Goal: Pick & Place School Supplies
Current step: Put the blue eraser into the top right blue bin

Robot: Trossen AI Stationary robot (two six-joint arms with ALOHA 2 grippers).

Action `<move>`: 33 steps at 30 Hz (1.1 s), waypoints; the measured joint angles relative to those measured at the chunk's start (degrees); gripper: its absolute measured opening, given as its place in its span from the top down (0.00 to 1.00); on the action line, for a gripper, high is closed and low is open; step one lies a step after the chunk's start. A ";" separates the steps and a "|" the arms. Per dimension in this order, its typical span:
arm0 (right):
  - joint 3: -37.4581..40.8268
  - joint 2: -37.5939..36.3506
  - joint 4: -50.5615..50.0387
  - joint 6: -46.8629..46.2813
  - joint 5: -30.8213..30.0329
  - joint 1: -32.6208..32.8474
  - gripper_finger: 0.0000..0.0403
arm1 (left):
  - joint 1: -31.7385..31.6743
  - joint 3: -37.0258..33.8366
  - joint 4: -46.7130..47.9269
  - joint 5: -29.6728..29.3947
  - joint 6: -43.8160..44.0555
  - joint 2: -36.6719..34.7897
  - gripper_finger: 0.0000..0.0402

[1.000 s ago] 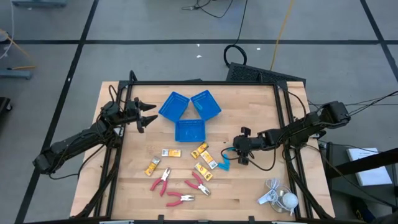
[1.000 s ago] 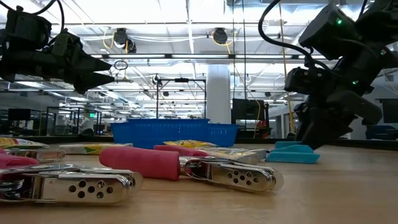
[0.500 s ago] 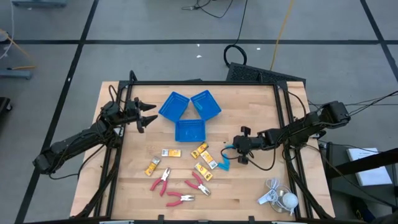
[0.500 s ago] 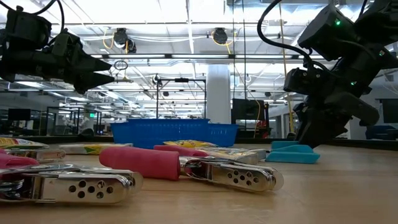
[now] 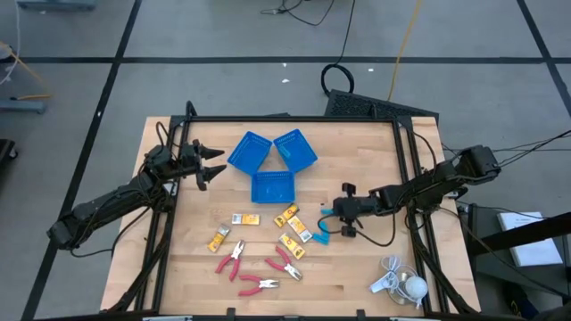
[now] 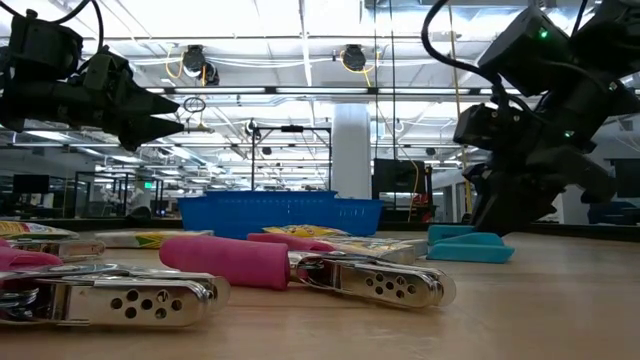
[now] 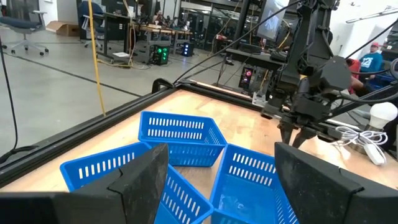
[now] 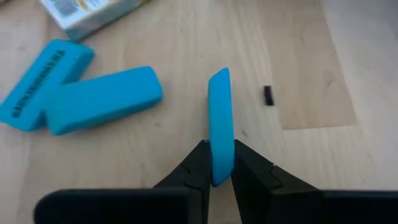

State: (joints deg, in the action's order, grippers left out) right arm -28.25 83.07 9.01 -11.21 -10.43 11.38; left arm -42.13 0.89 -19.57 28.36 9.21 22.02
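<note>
table (image 5: 357, 152): wood | trays (image 5: 271, 163) | packets (image 5: 289, 230) | pliers (image 5: 257, 266) | blue pieces (image 5: 321, 237) | corded gadget (image 5: 401, 283)

Right gripper (image 5: 336, 220) low over table centre-right, 2 fingers (image 8: 198, 163) pinched on a light-blue oblong piece (image 8: 220, 124) held on edge, arm stretched in from right edge; left gripper (image 5: 217, 165) raised at left side, fingers spread.

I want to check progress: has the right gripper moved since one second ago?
Yes. In the high view the right gripper, shut on a light-blue piece, has shifted slightly left, toward the yellow packets and away from the table's right rail.
</note>
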 joint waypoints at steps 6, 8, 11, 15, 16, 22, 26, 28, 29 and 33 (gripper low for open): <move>0.00 0.00 2.51 -0.04 -0.61 0.00 0.90 | 0.00 0.00 0.00 0.02 0.02 -0.01 0.27; 0.00 -0.07 4.86 -0.04 -0.91 0.00 0.90 | 0.00 0.00 0.00 0.02 0.02 0.00 0.27; 0.00 -0.09 9.44 -0.04 -1.19 0.00 0.90 | 0.00 0.00 0.00 0.02 0.01 0.00 0.27; -0.04 -0.11 16.04 0.74 -1.33 -0.16 0.90 | 0.00 0.00 0.00 0.01 0.02 0.00 0.27; -0.04 -0.11 17.59 1.18 -1.34 -0.17 0.90 | 0.00 0.00 0.00 0.02 0.00 -0.02 0.27; -0.09 -0.15 27.18 3.35 -1.38 -0.57 0.90 | 0.00 0.00 0.00 0.02 0.02 0.00 0.27; -0.09 -0.15 32.08 3.35 -1.75 -2.77 0.90 | 0.00 0.00 0.00 0.02 0.02 -0.01 0.27; -0.09 0.17 34.89 3.23 -1.72 -4.47 0.90 | 0.00 0.00 0.00 0.02 0.02 0.00 0.27; -0.13 0.53 36.55 2.91 -1.71 -5.55 0.90 | 0.00 0.00 0.02 0.00 0.02 0.00 0.27; -0.37 0.62 40.09 1.84 -1.71 -9.84 0.89 | 0.00 0.00 0.01 0.01 0.02 -0.01 0.27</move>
State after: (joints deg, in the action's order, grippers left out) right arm -28.62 83.69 49.10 -9.37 -12.14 1.54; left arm -42.13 0.89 -19.56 28.37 9.23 22.01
